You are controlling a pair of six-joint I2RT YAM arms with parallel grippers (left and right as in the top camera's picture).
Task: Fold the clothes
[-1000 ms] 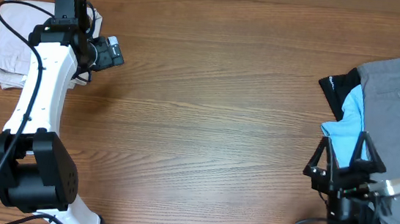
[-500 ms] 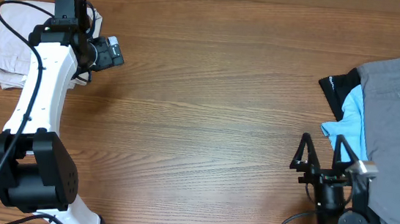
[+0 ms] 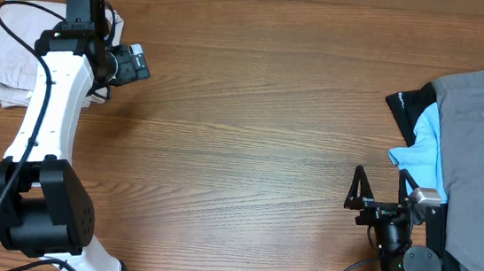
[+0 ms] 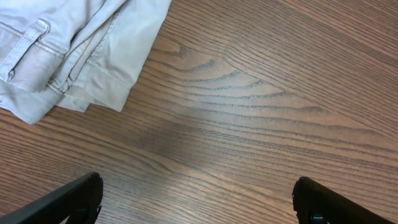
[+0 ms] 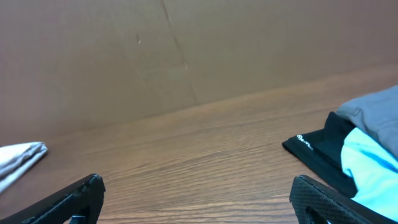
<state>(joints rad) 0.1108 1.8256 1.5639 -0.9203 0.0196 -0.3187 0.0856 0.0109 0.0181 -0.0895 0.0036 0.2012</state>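
The clothes, a pale beige pair of trousers (image 3: 7, 58), lie folded and wrinkled at the far left corner of the table. In the left wrist view (image 4: 74, 53) their waistband and stitched hem show at upper left. My left gripper (image 3: 132, 61) is open and empty, just right of the clothes, over bare wood (image 4: 199, 202). My right gripper (image 3: 382, 193) is open and empty near the front right edge, left of a garment pile. In the right wrist view it (image 5: 199, 199) faces across the table, and the clothes (image 5: 18, 158) show far off at left.
A pile lies at the right edge: grey trousers (image 3: 481, 150), a light-blue garment (image 3: 424, 140) and a black garment (image 3: 408, 105). The black (image 5: 317, 152), light-blue (image 5: 373, 165) and grey (image 5: 373, 106) garments also show in the right wrist view. A brown wall stands behind the wooden table (image 3: 252, 128).
My right arm has drawn back left and toward the front edge, off the garment pile, still open and empty. The left arm and the clothes have not moved.
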